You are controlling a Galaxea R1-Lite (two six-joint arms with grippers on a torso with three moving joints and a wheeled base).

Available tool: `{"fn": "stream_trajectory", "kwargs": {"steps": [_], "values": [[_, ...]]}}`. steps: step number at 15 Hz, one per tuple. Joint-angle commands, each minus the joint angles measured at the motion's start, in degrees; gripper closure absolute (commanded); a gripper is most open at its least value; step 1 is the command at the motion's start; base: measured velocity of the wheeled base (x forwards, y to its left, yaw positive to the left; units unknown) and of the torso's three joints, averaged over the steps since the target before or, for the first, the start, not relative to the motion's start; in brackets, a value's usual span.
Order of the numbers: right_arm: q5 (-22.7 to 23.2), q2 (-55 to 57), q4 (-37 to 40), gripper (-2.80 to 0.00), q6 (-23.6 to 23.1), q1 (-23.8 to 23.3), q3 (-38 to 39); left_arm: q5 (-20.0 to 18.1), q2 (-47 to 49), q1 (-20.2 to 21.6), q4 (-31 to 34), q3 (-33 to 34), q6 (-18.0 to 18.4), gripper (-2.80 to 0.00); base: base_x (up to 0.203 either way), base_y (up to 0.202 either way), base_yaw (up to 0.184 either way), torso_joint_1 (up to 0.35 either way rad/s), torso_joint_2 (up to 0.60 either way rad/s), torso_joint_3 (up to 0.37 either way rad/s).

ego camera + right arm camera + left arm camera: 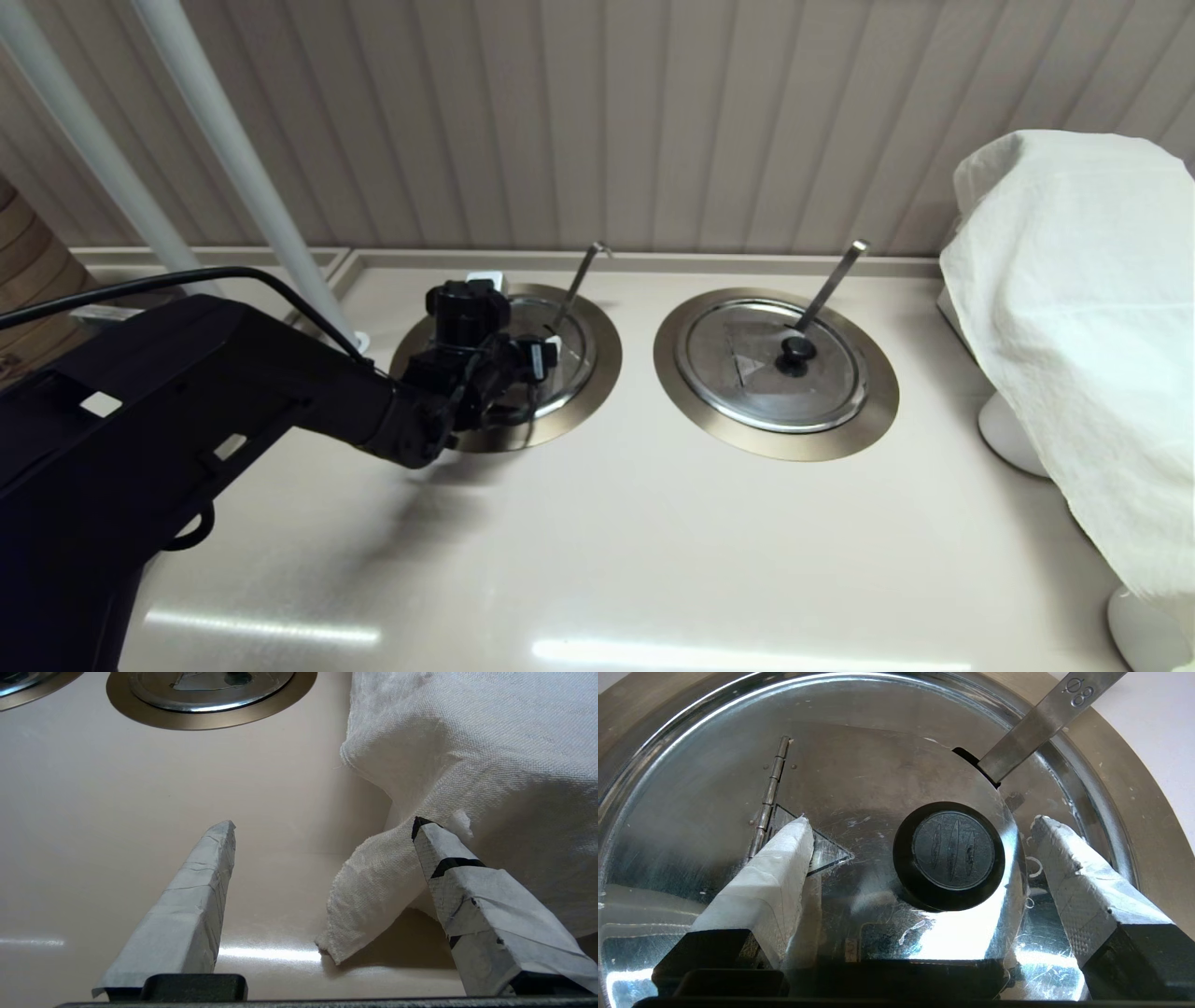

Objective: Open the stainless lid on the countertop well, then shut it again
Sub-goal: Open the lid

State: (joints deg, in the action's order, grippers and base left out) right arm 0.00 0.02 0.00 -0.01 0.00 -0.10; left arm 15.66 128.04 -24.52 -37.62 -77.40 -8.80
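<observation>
The stainless lid (571, 347) lies shut on the left countertop well, inside its bronze-grey ring (602, 378). The left wrist view shows the black knob (952, 851), the triangle mark (829, 853), the hinge (771, 786) and a ladle handle (1041, 716) coming out of the notch. My left gripper (534, 359) (922, 821) hovers open just over the lid, one taped finger on each side of the knob, touching nothing. My right gripper (324, 825) is open over bare countertop beside the cloth and is out of the head view.
The twin lid (775, 366) with its own ladle handle (831, 278) sits in the right-hand ring. A white cloth (1074, 317) (467, 742) drapes over something at the right edge. Two white poles (233, 159) rise at the back left. A panelled wall closes the back.
</observation>
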Motion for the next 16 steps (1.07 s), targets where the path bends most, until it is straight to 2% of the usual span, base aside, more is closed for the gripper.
{"fn": "stream_trajectory", "kwargs": {"steps": [1, 6, 16], "values": [[0.0, -0.02, 0.03, -2.8, -0.02, 0.0, 0.01, 0.6, 0.02, 0.09, -0.61, 0.05, 0.01, -2.8, 0.0, 0.0, 0.0, 0.0, 0.0, 0.0], [0.0, -0.02, 0.0, -2.8, -0.07, 0.0, 0.01, 0.78, 2.3, 0.88, -5.97, 0.14, 1.68, -2.8, 0.0, 0.0, 0.0, 0.0, 0.0, 0.0], [0.0, -0.02, 0.04, -2.8, -0.03, 0.0, 0.01, 0.78, 2.92, 1.25, -6.15, 0.41, 2.03, -2.8, 0.0, 0.0, 0.0, 0.0, 0.0, 0.0]]}}
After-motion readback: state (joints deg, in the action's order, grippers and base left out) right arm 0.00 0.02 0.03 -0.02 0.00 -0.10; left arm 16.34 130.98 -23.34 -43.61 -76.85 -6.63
